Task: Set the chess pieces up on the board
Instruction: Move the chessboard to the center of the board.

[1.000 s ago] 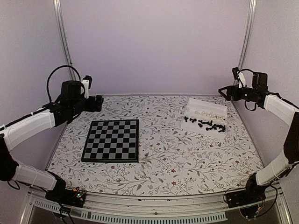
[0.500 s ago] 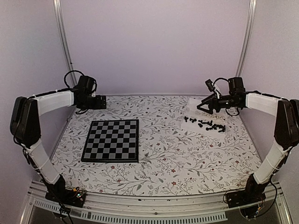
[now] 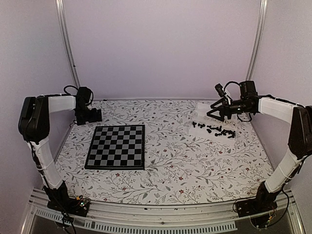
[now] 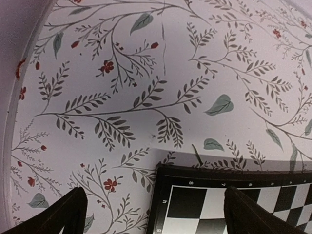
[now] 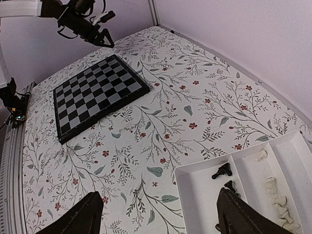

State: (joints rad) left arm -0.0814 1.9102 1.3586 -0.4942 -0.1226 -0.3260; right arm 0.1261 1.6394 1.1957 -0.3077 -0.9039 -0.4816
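Note:
The board (image 3: 116, 146) lies flat on the left half of the table, with no pieces on it. Its far-left corner (image 4: 195, 204) shows in the left wrist view. My left gripper (image 3: 90, 117) hangs just beyond that corner, open and empty (image 4: 156, 217). Black chess pieces (image 3: 215, 129) and cream ones (image 3: 217, 118) lie in the white tray (image 3: 199, 108) at the far right. My right gripper (image 3: 215, 112) hovers over the tray's left end, open with nothing between its fingers (image 5: 158, 217). In the right wrist view I see a black piece (image 5: 223, 170), cream pieces (image 5: 275, 192) and the board (image 5: 97, 95).
The table is covered by a floral cloth (image 3: 170, 161). Lilac walls close in the back and both sides, with metal posts (image 3: 66, 44) in the far corners. The tray (image 5: 204, 195) is split into compartments by a ridge. The left arm (image 5: 78, 19) reaches along the left wall.
The right gripper swung left from the right wall to above the tray's left end. The left arm folded back along the left wall and its gripper dropped toward the board's far-left corner.

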